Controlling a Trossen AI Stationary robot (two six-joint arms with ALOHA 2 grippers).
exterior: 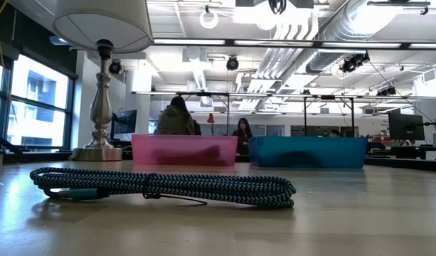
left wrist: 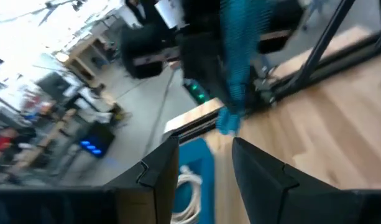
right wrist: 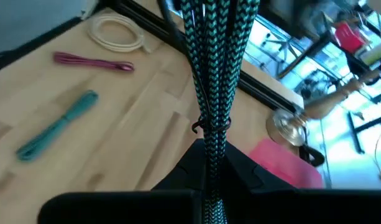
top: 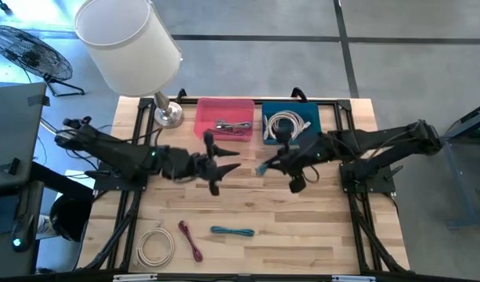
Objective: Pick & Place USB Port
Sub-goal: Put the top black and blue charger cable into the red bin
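– Cable off the table! The teal braided cable (right wrist: 210, 81) hangs bundled from the right gripper (right wrist: 210, 163), whose fingers are pinched tight on it, mid-table just near of the blue bin (top: 265, 133).

– How will it handle?

– Light and soft, I'd say. It's a floppy bundle with a woven sleeve, so there's decent friction and it's not fragile. The loops could swing or sag, though. The best hold looks to be right by the dark tie (right wrist: 210, 126) cinching the strands, where the bundle is tightest.

– And the other arm?

– The left gripper (left wrist: 206, 144) hovers just to the left of it, mid-table, with its fingers apart and nothing between them.

– Give me the count.

– Two teal cables: the one in the air and a second teal cable (top: 232, 231) lying at the near edge. Two white ones: a white coil (top: 285, 123) in the blue bin, and another white coil (top: 156, 244) near-left on the table. One red cable (top: 191, 240) lies between that coil and the teal one.

– Bins?

– Two, side by side at the far edge. The pink bin (top: 224, 105) holds some cable already, but I can't tell how many. One lamp (top: 128, 39) stands far-left.
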